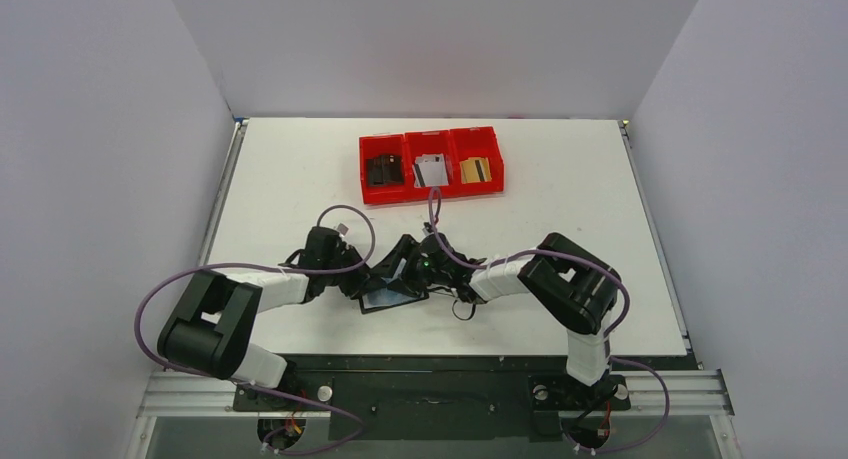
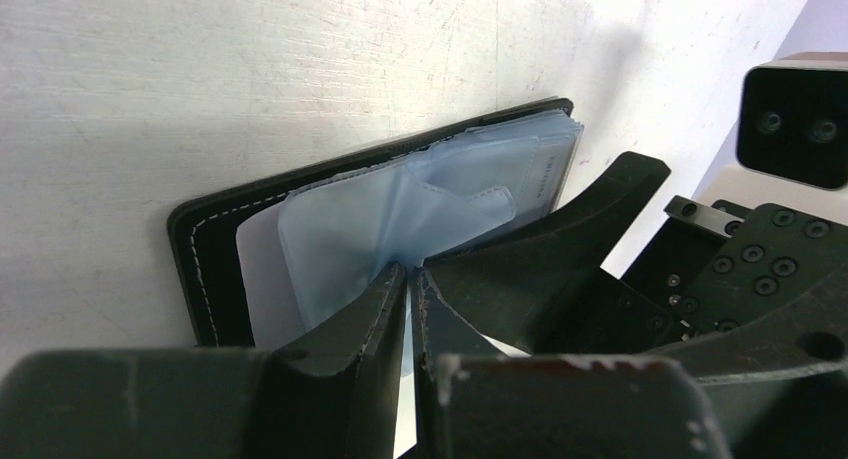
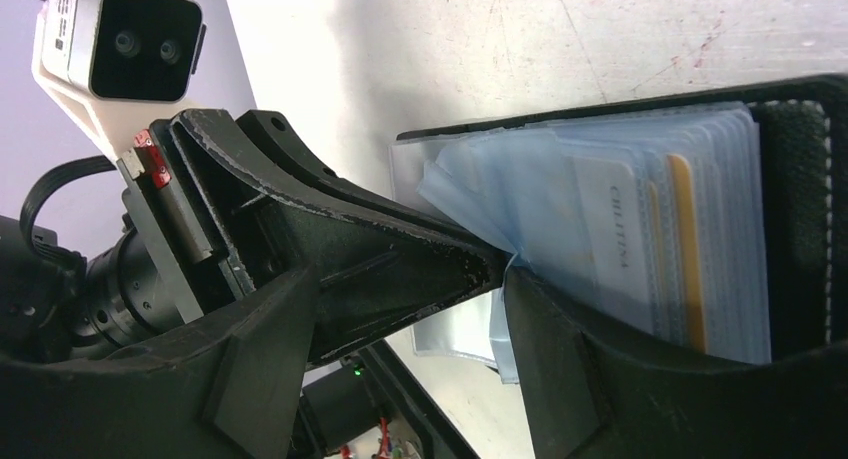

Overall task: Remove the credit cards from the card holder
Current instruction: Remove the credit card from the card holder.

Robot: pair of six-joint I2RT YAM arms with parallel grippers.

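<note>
The left gripper (image 2: 408, 277) is pinched tight on a fold of the bluish clear plastic sleeves (image 2: 470, 169) of the small black stitched-leather card holder (image 2: 205, 264). The holder lies open mid-table near the arms, its long axis running from gripper to gripper. The right gripper (image 1: 427, 264) meets the same sleeves, but I cannot tell whether it grips them. White-grey and gold-edged credit cards (image 3: 615, 244) sit veiled inside.

Overhead view looks down; close wrist views share the card holder (image 2: 203, 257).
</note>
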